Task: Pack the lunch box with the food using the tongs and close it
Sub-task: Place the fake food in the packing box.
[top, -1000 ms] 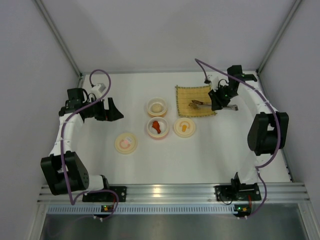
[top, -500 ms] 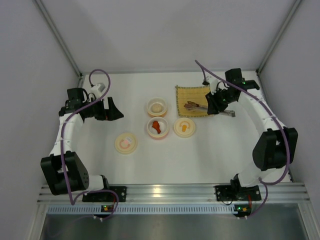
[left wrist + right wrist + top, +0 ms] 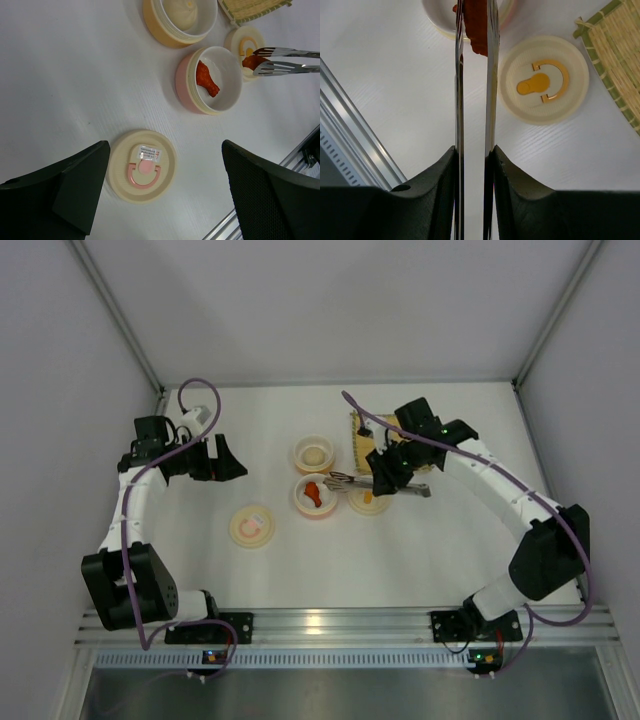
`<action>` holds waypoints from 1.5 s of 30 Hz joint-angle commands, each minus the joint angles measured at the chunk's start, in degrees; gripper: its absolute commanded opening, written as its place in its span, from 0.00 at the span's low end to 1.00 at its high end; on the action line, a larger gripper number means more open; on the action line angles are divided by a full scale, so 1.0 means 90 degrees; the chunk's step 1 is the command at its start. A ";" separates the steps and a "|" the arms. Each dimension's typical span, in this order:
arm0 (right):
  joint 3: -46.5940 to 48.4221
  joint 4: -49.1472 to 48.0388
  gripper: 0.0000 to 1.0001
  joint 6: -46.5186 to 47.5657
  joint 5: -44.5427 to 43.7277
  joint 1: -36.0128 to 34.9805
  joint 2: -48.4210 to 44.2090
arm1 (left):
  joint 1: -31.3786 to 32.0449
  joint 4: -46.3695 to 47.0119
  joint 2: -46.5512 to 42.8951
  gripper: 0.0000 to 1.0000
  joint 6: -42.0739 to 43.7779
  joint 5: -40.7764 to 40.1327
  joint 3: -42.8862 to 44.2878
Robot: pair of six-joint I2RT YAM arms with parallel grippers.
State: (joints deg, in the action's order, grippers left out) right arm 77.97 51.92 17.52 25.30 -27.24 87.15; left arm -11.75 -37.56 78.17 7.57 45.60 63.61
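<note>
lower left, a round cream lid with a pink mark [image 3: 251, 526] lies alone. mid-frame, the right gripper [image 3: 474, 150] clamps slim silver metal tongs [image 3: 491, 75]. their tips are nearly together, pinching 1 red-orange chicken drumstick [image 3: 476, 27] between the pink bowl [image 3: 184, 82] and the orange-marked cream lid [image 3: 542, 80]. another chicken drumstick [image 3: 207, 80] lies in that bowl. behind it, an off-white ball [image 3: 182, 10] sits in a tan-yellow bowl [image 3: 155, 25]. at far left, the left gripper [image 3: 228, 458] hangs with its fingers wide apart.

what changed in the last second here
The right tool, shut on the tongs, swung left from over the mat toward the pink bowl; a red piece sits between the tongs' tips. The left tool and the pink-ring lid stayed put.
</note>
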 commanded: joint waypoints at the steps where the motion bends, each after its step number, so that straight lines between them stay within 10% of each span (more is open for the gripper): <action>1: 0.0057 -0.0622 0.17 -0.0530 0.0011 -0.0312 -0.0250 | -0.0042 0.0238 -0.0209 0.98 0.0037 0.0128 -0.0008; 31: -0.0646 -0.2126 0.00 -0.2610 -0.1161 -0.1153 0.0189 | -0.0033 0.0316 -0.0199 0.98 0.0096 0.0079 -0.0086; 45: -0.0666 -0.2234 0.16 -0.2982 -0.1278 -0.1162 0.0306 | -0.0042 0.0297 -0.0248 0.98 0.0145 0.0040 -0.0115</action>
State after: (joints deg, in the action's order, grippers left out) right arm 71.57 35.79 -7.77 15.18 -36.60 90.11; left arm -11.77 -36.86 77.97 7.66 45.34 62.85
